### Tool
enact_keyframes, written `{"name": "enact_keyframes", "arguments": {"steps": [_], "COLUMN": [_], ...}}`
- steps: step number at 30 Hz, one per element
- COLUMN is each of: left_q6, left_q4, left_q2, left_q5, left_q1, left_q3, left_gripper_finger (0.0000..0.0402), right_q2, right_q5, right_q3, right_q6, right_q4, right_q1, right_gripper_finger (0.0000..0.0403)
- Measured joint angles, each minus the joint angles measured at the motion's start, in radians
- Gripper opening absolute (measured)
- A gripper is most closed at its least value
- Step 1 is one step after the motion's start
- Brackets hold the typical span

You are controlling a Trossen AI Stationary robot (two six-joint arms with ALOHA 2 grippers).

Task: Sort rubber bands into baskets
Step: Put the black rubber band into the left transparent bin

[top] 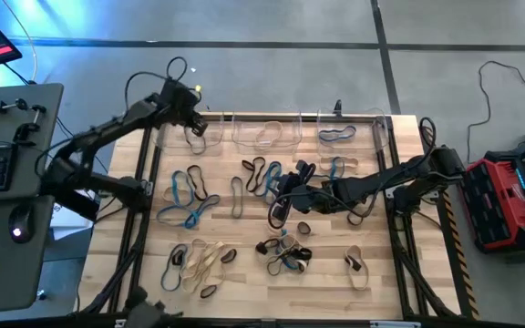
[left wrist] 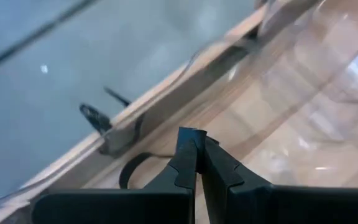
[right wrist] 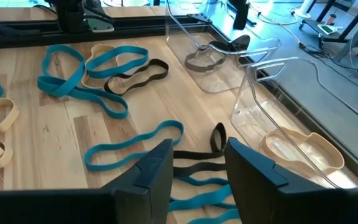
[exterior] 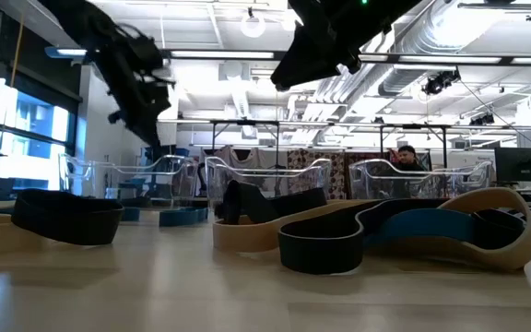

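High view: left gripper [top: 192,123] poised over the left basket [top: 167,137] at the desk's far edge, jaws closed flat together per the left wrist view, a black band [left wrist: 132,169] pinched at the tips and hanging into the basket. Right gripper [top: 283,202] high over the tangle at desk centre, jaws parted, straddling a black band [right wrist: 191,163] crossed with blue bands [right wrist: 132,146] in the right wrist view.

Risks, as judged:
- Closing on the tangle likely to catch blue with black, since the loops overlap; mixed colours then carried to one basket.
- Floppy loop may snag a neighbour and drag it across the desk [top: 326,282].
- Thin band lying flat may slip from the pads on the lift.
- Light clear baskets could be nudged by an arm.

Appearance of the bands: thin flat loops, limp, black, blue and tan, varied sizes, strewn across the desk in loose clusters. Middle basket [top: 267,137] holding tan, right basket [top: 376,132] holding a blue band [top: 338,135].
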Motion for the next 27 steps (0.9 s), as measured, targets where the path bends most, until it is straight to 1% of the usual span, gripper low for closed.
{"name": "enact_keyframes", "arguments": {"steps": [4,7,14,19,27], "left_q6": [0.025,0.041,0.063,0.07,0.088], "left_q4": [-0.047,-0.063,-0.12,-0.129,-0.127], "left_q2": [0.111,0.168,0.249,0.257,0.18], "left_q5": [0.003,0.003,0.003,0.001,-0.002], "left_q1": [0.031,0.035,0.034,0.031,-0.01], "left_q3": [0.032,0.036,0.036,0.036,0.036], "left_gripper_finger": [0.0,0.0,0.0,0.001,0.0066], "right_q2": [0.0,0.0,0.0,0.0,0.0], "right_q5": [0.0,0.0,0.0,0.0,0.0], "right_q3": [0.0,0.0,0.0,0.0,0.0], "right_q6": [0.0,0.0,-0.002,-0.003,-0.003], "right_q4": [-0.004,-0.008,-0.007,-0.007,-0.008], "right_q1": [0.0,0.0,0.0,0.0,0.0], "right_gripper_finger": [0.0133,0.0133,0.0133,0.0133,0.0133]}}
